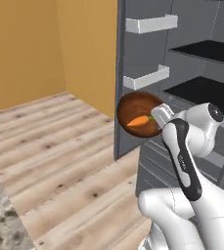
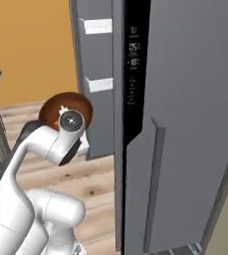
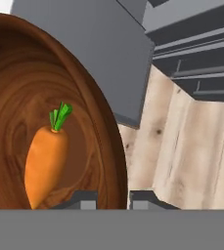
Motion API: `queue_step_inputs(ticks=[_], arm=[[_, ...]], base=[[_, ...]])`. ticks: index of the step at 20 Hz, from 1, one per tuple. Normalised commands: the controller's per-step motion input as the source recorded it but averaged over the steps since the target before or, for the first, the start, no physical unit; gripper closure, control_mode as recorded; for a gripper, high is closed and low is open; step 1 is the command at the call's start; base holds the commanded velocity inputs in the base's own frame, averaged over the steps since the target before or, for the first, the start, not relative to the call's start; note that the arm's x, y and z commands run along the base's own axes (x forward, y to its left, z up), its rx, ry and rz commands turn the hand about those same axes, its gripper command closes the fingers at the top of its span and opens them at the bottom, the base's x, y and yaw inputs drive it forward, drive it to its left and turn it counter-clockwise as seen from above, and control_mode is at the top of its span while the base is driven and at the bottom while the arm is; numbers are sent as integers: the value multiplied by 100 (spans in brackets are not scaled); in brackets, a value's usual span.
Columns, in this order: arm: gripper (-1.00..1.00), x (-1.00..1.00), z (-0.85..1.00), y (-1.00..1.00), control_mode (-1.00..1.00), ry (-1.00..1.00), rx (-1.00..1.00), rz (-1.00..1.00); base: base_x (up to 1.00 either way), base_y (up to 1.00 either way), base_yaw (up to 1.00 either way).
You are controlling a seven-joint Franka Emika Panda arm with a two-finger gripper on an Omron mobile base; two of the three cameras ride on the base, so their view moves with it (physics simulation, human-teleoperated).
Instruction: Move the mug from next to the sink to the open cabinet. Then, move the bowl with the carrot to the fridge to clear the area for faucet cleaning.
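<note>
Wood floor [image 1: 59, 146] runs up to the open fridge [image 1: 191, 58]. Gripper [image 3: 112, 197] pinches the bowl's [image 1: 133, 110] rim; the carrot [image 1: 138, 121] lies inside, beside the fridge door.

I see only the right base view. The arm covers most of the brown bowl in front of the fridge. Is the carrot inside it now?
Observer: Yes. In the left base view the carrot lies inside the bowl, which is tilted with its opening toward that camera.
Operator: Does the gripper hold the bowl?
Observer: The hand view shows the gripper closed on the bowl's rim, one fingertip inside the bowl and one outside.
Operator: Is the fridge open on that side?
Observer: Yes. The left base view shows the fridge with dark shelves exposed behind the bowl, and white bins on the open door.
</note>
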Motion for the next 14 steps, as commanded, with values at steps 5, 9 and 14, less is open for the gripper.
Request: queue_step_inputs(ticks=[5,9,14], arm=[[100,0,0,0,100,0,0,0],[100,0,0,0,100,0,0,0],[100,0,0,0,100,0,0,0]], base=[[40,74,0],[-50,-21,-55],[42,24,-84]])
